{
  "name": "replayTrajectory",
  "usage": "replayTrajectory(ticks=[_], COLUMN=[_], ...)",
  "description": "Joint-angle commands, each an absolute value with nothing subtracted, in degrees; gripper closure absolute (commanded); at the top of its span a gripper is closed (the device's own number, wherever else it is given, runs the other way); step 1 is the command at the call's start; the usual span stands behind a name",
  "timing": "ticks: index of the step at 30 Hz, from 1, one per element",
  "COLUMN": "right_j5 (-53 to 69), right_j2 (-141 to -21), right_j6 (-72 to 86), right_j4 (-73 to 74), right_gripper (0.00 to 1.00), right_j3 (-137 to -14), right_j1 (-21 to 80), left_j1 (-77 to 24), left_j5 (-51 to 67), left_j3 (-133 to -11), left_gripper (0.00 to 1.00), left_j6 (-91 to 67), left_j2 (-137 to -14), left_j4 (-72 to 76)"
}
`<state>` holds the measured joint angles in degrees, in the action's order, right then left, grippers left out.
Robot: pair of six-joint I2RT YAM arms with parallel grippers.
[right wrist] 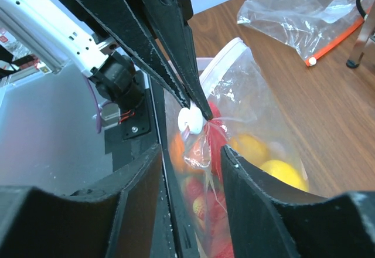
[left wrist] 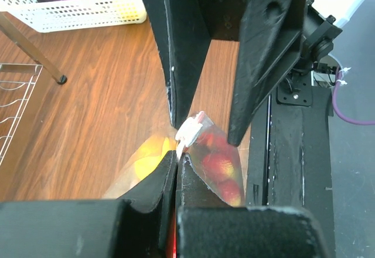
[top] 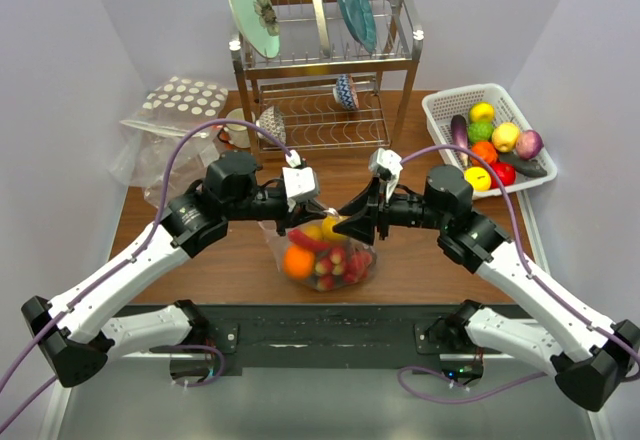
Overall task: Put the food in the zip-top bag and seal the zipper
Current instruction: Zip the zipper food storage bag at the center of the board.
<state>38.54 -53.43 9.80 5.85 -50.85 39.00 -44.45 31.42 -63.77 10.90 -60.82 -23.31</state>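
Two fingers of the left gripper (left wrist: 177, 158) are clenched on the mouth edge of the zip-top bag (top: 345, 260), right beside its white slider (right wrist: 189, 120), I'd guess to keep the zipper (right wrist: 222, 58) taut. The right gripper (right wrist: 192, 149) stands parted astride that same edge, gripping nothing, probably lining up on the slider. The bag, with food (top: 299, 260) inside, sits in front of the dish rack (top: 325, 70).

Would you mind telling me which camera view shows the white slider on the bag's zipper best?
The right wrist view: the white slider is close and sharp on the mouth of the zip-top bag. The left wrist view shows it too, but tilted and side-on. In the top external view it is too small to make out.
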Motion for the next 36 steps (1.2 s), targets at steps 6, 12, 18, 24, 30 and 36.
replayTrajectory(ticks=[6, 12, 18, 24, 30, 36], right_j5=[38.2, 38.2, 40.3, 42.3, 42.4, 42.0], right_j2=[-54.7, -53.0, -52.8, -52.9, -52.9, -52.9], right_j6=[9.3, 10.4, 10.5, 10.8, 10.6, 10.5], right_j4=[3.0, 2.5, 3.3, 3.0, 3.3, 3.4], right_gripper=[0.85, 1.0, 1.0, 1.0, 1.0, 1.0], right_j3=[-52.9, -52.7, -52.7, -53.2, -53.5, -53.5], right_j1=[40.3, 40.3, 40.2, 40.2, 40.3, 40.3], left_j1=[-44.7, -44.6, -44.6, -44.7, -44.7, -44.6], left_j5=[33.5, 33.4, 35.2, 37.1, 39.4, 40.2], left_j3=[-67.3, -67.1, -67.9, -70.1, -71.4, -71.5], left_gripper=[1.0, 0.83, 0.51, 0.48, 0.5, 0.51], left_j6=[9.5, 9.8, 10.0, 10.7, 10.8, 11.1], left_j2=[-60.9, -60.7, -59.2, -60.5, -63.1, -64.3], left_j4=[-21.5, -21.6, -21.0, -22.1, -22.8, -23.3])
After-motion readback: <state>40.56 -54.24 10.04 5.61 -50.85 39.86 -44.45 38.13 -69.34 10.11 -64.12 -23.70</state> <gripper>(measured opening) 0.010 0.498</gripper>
